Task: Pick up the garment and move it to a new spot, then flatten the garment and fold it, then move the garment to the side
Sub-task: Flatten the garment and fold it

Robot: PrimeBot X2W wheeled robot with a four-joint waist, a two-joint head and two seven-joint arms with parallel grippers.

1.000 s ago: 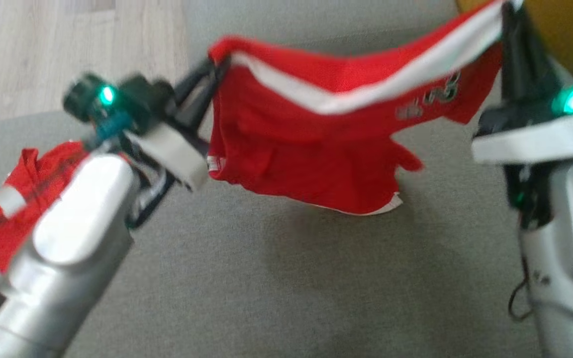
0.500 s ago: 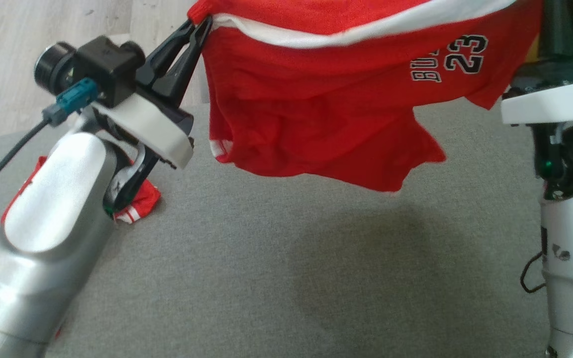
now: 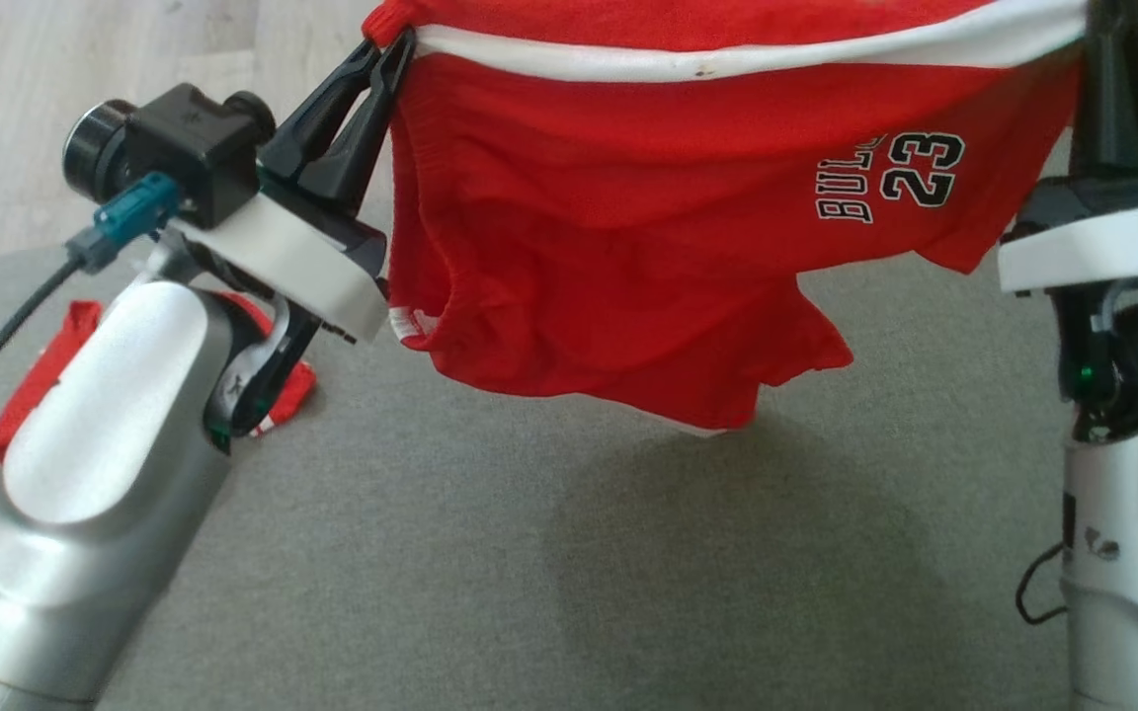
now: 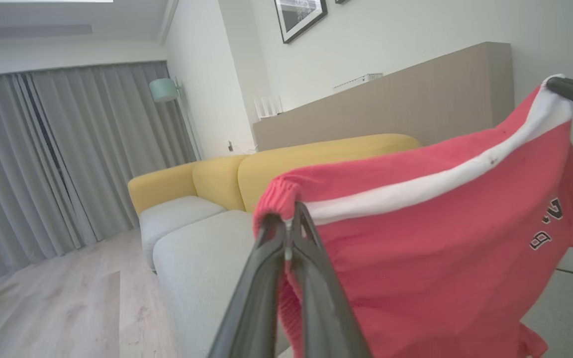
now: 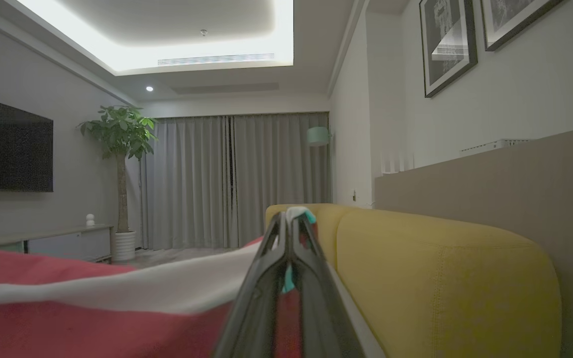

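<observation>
The garment [image 3: 648, 227] is a pair of red shorts with a white side stripe and "23" printed on one leg. It hangs stretched in the air above the grey seat [image 3: 549, 553]. My left gripper [image 3: 393, 44] is shut on the waistband at the stripe's left end, seen close in the left wrist view as the garment [image 4: 416, 238] pinched at the left gripper [image 4: 290, 214]. My right gripper [image 3: 1093, 39] is shut on the right end; in the right wrist view the right gripper [image 5: 289, 221] pinches the garment [image 5: 92, 293] at its white band.
A second red garment [image 3: 45, 365] lies crumpled on the grey seat behind my left forearm. The yellow sofa back [image 5: 445, 278] runs along the right. Pale wooden floor [image 3: 55, 89] lies beyond the seat's far left edge.
The head camera has shifted. The garment has been lifted and pulled taut between both grippers, its side stripe now nearly level. Its legs have swung slightly lower over the seat.
</observation>
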